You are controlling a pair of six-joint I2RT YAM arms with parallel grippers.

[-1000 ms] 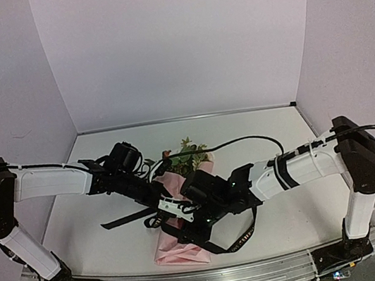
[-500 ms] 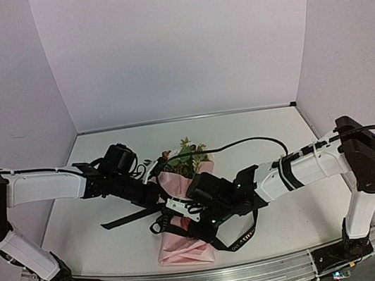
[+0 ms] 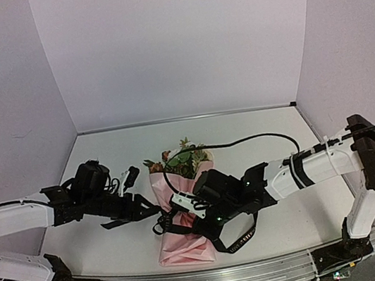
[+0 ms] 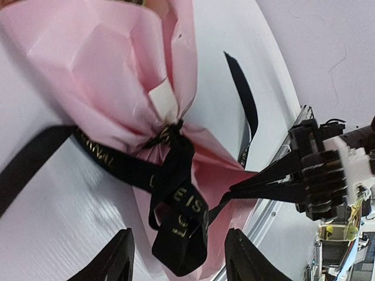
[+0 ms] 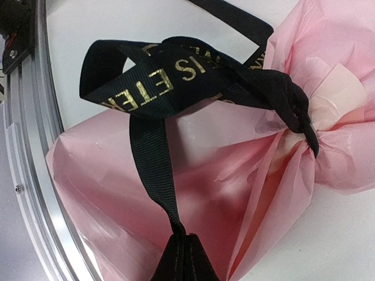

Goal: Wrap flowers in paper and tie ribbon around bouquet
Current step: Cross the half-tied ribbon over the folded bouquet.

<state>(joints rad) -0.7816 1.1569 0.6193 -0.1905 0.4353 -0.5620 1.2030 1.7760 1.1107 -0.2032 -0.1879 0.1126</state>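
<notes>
Top external: 1 bouquet (image 3: 181, 247), 1 ribbon (image 3: 240, 237).

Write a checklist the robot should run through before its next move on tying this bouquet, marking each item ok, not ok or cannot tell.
1. Right gripper shut on a strand of the ribbon: ok.
2. Left gripper open and holding nothing: ok.
3. Ribbon knotted around the pinched waist of the paper: ok.
4. Knot pulled fully tight: cannot tell.
5. Flowers showing above the paper: ok.
6. Tidy bow formed: not ok, only one loose loop shows.
</notes>
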